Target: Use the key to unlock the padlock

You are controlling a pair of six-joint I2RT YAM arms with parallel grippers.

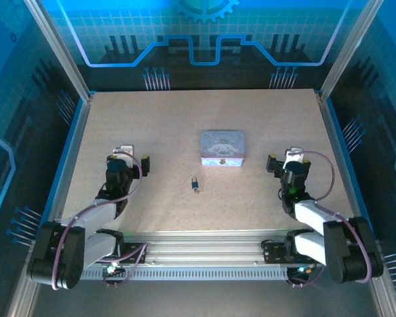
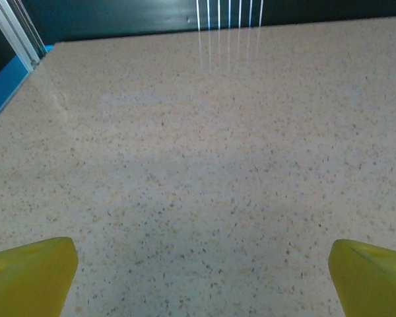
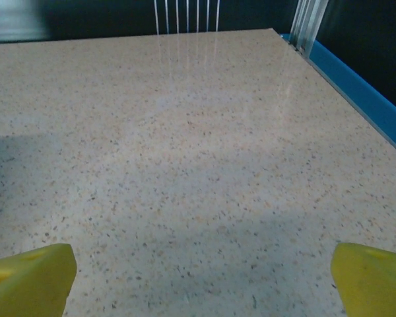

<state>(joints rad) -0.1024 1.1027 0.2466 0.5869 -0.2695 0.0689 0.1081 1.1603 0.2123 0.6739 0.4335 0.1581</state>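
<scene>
Top camera looks down from above and behind; wrist cameras sit low, close, facing across the same table (image 1: 152, 132)

Table (image 1: 152, 125): pale beige, speckled all over with fine brown and dark flecks. Blue edging (image 1: 70, 142) was noted along its left and right sides.

Tin (image 1: 222, 148), at the centre: pale lavender-grey, its lid printed with a whitish figure, detail not resolved.

Padlock (image 1: 195, 180): dark, and a bluish cast was seen. Key (image 1: 197, 190), just near of it: silvery-grey, too small for any pattern to be judged.

On the left gripper (image 2: 199, 281), bright yellow fingertips (image 2: 30, 274) were recorded. The same yellow was seen on the right gripper (image 3: 201, 281).

Cables (image 1: 332, 177) on the arms: purple.

Backdrop (image 1: 119, 26), far side: blue grid, overlaid with lighter blue circuit lines and a gear motif.
</scene>
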